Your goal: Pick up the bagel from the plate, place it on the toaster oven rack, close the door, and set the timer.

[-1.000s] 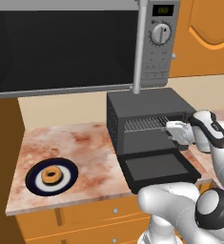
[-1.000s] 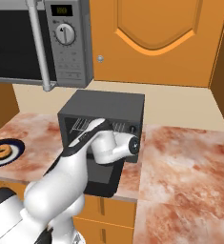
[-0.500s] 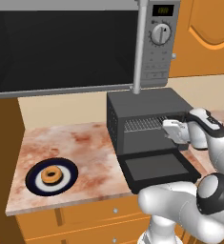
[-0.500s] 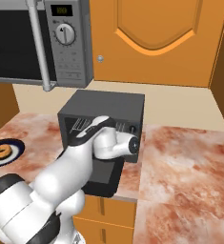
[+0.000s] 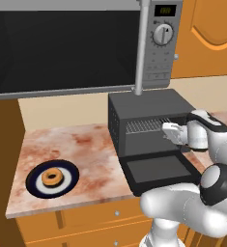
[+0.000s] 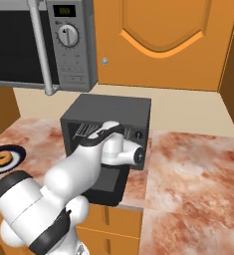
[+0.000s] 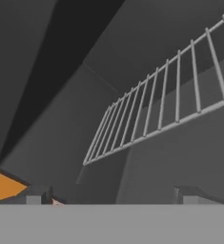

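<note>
My gripper point(image 5: 169, 129) sits at the mouth of the toaster oven point(image 5: 148, 121), jaws spread wide and holding nothing. In the hand view the two fingertips point(image 7: 35, 199) stand far apart, and the rack point(image 7: 166, 110) runs across the dark cavity ahead of them.

The door point(image 5: 158, 170) lies dropped flat in front of the oven, directly below my wrist. The bagel point(image 5: 52, 178) is on the plate point(image 5: 36, 187), well apart from the oven, near the left end of the counter point(image 5: 95, 154). Judged from this layout, the pick-up is not yet done.

Hazards from this position, as I judge them:

1. Snagging the rack. My open fingers are near the wire grid. A careless withdrawal could hook a wire and drag the rack out or tilt it.
2. Striking the door. A low sweep toward the plate could catch my wrist or forearm on the open panel and push the oven.
3. Missed grasp. The bagel is small against the plate. A descent off centre could nudge it across the plate or pinch the rim.
4. Clearance above. The microwave point(image 5: 81, 46) overhangs the oven, so lifting too high while retreating risks contact with its underside.
</note>
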Robot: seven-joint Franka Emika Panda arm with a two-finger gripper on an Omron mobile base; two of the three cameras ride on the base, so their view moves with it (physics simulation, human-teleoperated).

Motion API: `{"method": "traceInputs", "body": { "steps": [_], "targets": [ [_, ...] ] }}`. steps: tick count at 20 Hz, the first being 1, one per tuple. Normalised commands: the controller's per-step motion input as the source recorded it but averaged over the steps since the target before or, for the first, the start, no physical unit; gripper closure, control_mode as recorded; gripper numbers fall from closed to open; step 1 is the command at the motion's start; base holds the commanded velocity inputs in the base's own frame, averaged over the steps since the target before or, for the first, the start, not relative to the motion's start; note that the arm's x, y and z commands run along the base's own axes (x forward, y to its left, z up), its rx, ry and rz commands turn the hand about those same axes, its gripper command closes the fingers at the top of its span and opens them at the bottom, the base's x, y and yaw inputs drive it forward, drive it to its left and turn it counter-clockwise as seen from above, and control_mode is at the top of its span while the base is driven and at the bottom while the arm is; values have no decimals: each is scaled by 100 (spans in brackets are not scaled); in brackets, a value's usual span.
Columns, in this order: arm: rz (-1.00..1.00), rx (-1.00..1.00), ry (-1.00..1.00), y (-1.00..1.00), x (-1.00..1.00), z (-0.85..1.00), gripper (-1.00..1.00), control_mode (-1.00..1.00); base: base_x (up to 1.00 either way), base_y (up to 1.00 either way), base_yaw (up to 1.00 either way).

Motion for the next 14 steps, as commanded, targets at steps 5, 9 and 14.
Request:
{"method": "traceInputs", "body": {
  "steps": [5, 9, 14],
  "targets": [
    [-1, 1, -8, 0, 7, 0, -100, -100, 0, 0, 0],
    [-1, 2, -2, 0, 6, -1, -100, -100, 0, 0, 0],
    [-2, 1, 0, 6, 8, -7, -100, -100, 0, 0, 0]
  ]
}}
